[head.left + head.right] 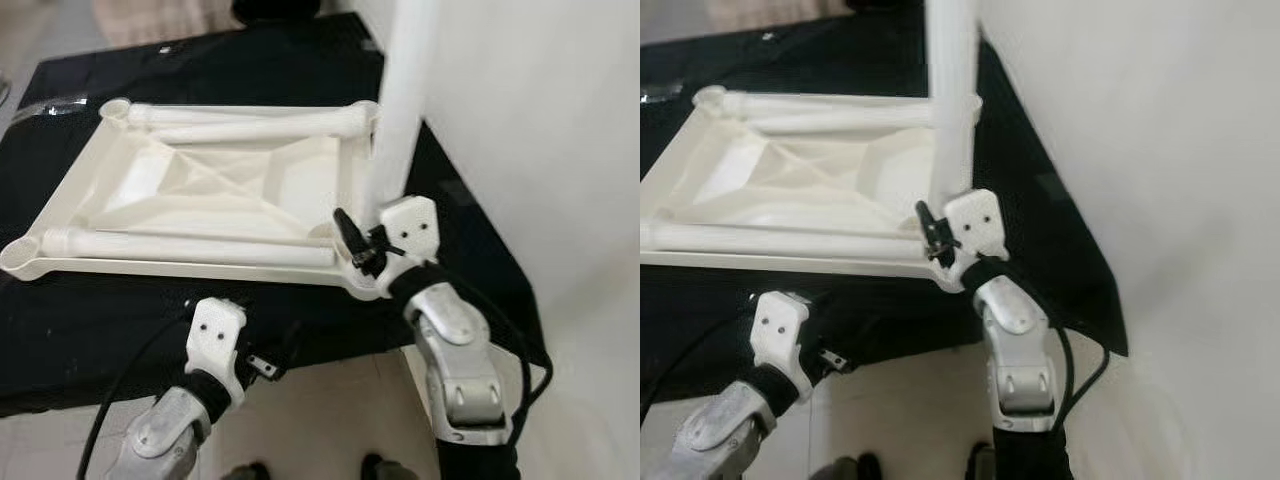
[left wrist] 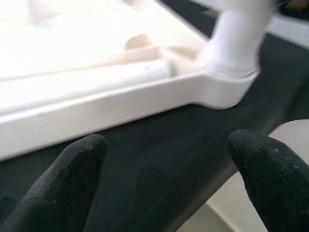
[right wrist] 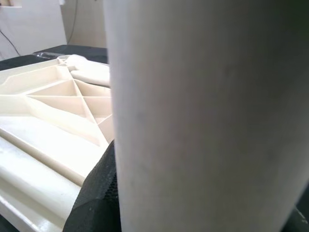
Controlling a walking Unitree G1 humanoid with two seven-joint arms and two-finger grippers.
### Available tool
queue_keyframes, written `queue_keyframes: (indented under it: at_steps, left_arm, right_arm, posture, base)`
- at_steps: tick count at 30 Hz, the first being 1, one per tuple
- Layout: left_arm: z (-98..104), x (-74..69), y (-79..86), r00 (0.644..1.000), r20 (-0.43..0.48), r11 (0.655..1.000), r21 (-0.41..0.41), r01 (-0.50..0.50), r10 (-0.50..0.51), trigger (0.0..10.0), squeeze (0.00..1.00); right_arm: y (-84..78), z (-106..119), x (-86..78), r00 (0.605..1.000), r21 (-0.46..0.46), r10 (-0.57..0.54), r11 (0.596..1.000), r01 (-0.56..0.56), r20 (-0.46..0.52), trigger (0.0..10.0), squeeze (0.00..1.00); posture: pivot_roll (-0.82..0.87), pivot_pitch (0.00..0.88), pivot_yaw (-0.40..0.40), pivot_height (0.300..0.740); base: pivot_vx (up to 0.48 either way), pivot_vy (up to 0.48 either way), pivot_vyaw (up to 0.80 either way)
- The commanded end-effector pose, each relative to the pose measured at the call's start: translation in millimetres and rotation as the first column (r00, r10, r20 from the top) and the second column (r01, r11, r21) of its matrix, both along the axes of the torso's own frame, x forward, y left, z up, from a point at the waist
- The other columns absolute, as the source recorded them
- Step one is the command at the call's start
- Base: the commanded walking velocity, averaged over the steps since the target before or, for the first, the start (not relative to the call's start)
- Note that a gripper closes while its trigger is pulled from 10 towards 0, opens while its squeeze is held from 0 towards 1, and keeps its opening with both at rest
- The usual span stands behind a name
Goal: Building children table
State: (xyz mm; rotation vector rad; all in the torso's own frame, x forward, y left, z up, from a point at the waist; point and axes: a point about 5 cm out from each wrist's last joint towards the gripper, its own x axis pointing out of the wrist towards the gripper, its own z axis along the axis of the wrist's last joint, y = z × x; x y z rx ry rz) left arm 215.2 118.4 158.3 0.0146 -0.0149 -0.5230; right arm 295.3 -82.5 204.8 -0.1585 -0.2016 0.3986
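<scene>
1. The white children's table lay upside down on a black cloth, ribbed underside facing up.
2. One white leg stood upright in the near right corner socket, long axis vertical.
3. The right gripper seemed clamped on that leg's base.
4. The left gripper hovered spread apart, just beside the table's near edge.

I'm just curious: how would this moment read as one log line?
right gripper: shut on upright table leg | left gripper: open, idle near tabletop edge | stage: leg in corner socket
</scene>
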Motion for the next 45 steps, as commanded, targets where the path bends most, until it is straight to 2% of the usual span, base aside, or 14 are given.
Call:
queue_keyframes:
  at_steps: [1, 2, 5, 6, 7, 10, 15, 16, 18, 24, 35, 37, 38, 45]
  left_arm:
    - [-6, 1.6, 1.0, 1.000, -0.016, 1.000, 0.009, -0.004, 0.005, 10.0, 0.00]
    - [-7, 3.9, 1.6, 1.000, -0.014, 1.000, 0.011, -0.008, 0.009, 10.0, 0.00]
    - [-7, 5.4, 1.9, 1.000, -0.013, 1.000, 0.011, -0.011, 0.011, 10.0, 0.00]
    - [-7, 6.6, 2.1, 1.000, -0.012, 1.000, 0.010, -0.013, 0.013, 10.0, 0.00]
    - [-7, 7.5, 2.0, 1.000, -0.011, 1.000, 0.009, -0.014, 0.014, 10.0, 0.00]
    - [-6, 8.3, 1.2, 1.000, -0.007, 1.000, 0.004, -0.012, 0.012, 10.0, 0.00]
    - [-5, 4.3, -1.0, 1.000, -0.007, 1.000, 0.003, -0.004, 0.004, 10.0, 0.00]
    - [-4, 2.7, -1.6, 1.000, -0.007, 1.000, 0.002, -0.003, 0.003, 10.0, 0.00]
    - [-4, 1.0, -2.2, 1.000, -0.006, 1.000, 0.003, -0.001, 0.001, 10.0, 0.00]
    - [-3, -6.3, -4.1, 1.000, -0.008, 1.000, 0.003, 0.003, -0.003, 10.0, 0.00]
    - [-2, -23.5, -4.7, 1.000, -0.029, 1.000, -0.002, 0.000, 0.000, 10.0, 0.00]
    - [-2, -25.0, -4.3, 0.999, -0.032, 1.000, -0.004, -0.001, 0.001, 10.0, 0.00]
    - [-2, -26.3, -3.8, 0.999, -0.036, 1.000, -0.006, -0.001, 0.001, 10.0, 0.00]
    - [-2, -29.0, -2.6, 0.999, -0.045, 1.000, -0.009, -0.003, 0.003, 10.0, 0.00]
  right_arm:
    - [6.8, -41, 6.6, 0.978, -0.062, -0.035, 0.998, 0.023, -0.204, 4.6, 0.00]
    - [8.3, -38, 6.7, 0.975, -0.045, -0.044, 0.998, 0.035, -0.218, 10.0, 0.00]
    - [9.2, -35, 6.1, 0.973, -0.034, -0.055, 0.998, 0.048, -0.224, 10.0, 0.00]
    - [10.2, -29, 6.6, 0.975, -0.006, -0.024, 1.000, 0.023, -0.221, 10.0, 0.28]
    - [13.8, -23, 5.0, 0.967, 0.045, 0.074, 0.997, -0.065, -0.243, 10.0, 1.00]
    - [14.0, -12, -0.5, 0.861, 0.083, 0.449, 0.893, -0.443, -0.237, 10.0, 1.00]
    - [-20.4, -10, 15.8, 0.732, -0.050, 0.623, 0.751, -0.658, -0.275, 10.0, 1.00]
    - [-26.2, -9, 21.5, 0.715, -0.096, 0.636, 0.724, -0.683, -0.291, 10.0, 0.10]
    - [-32.2, -6, 34.4, 0.717, -0.092, 0.628, 0.729, -0.678, -0.303, 10.0, 0.00]
    - [-37.4, 19, 65.2, 0.747, -0.080, 0.613, 0.757, -0.649, -0.257, 10.0, 0.00]
    - [-41.1, 61, 80.4, 0.574, -0.035, 0.794, 0.580, -0.814, -0.200, 10.0, 0.00]
    - [-42.0, 64, 80.3, 0.557, -0.037, 0.806, 0.562, -0.826, -0.201, 8.3, 0.00]
    - [-42.9, 66, 79.5, 0.532, -0.036, 0.821, 0.537, -0.843, -0.207, 0.0, 0.00]
    - [-44.9, 66, 78.5, 0.472, -0.038, 0.855, 0.476, -0.879, -0.214, 0.0, 0.00]
  posture:
    - [0.02, 0.206, -0.019, 0.740]
    - [0.02, 0.200, -0.019, 0.740]
    - [0.02, 0.199, -0.019, 0.740]
    - [0.02, 0.197, -0.020, 0.740]
    - [0.02, 0.199, -0.021, 0.740]
    - [0.02, 0.204, -0.022, 0.740]
    - [0.04, 0.224, -0.030, 0.740]
    - [0.04, 0.230, -0.031, 0.740]
    - [0.04, 0.238, -0.031, 0.740]
    - [0.07, 0.261, -0.036, 0.740]
    - [0.11, 0.309, -0.041, 0.740]
    - [0.11, 0.313, -0.039, 0.740]
    - [0.11, 0.315, -0.037, 0.740]
    - [0.10, 0.309, -0.034, 0.740]
  base:
    - [0.000, 0.000, 0.00]
    - [0.000, 0.000, 0.00]
    - [0.000, 0.000, 0.00]
    - [0.000, 0.000, 0.00]
    - [0.000, 0.000, 0.00]
    - [0.000, 0.000, 0.00]
    - [0.000, 0.000, 0.00]
    - [0.000, 0.000, 0.00]
    - [0.000, 0.000, 0.00]
    - [0.000, 0.000, 0.00]
    - [0.000, 0.000, 0.00]
    - [0.000, 0.000, 0.00]
    - [0.000, 0.000, 0.00]
    - [0.000, 0.000, 0.00]
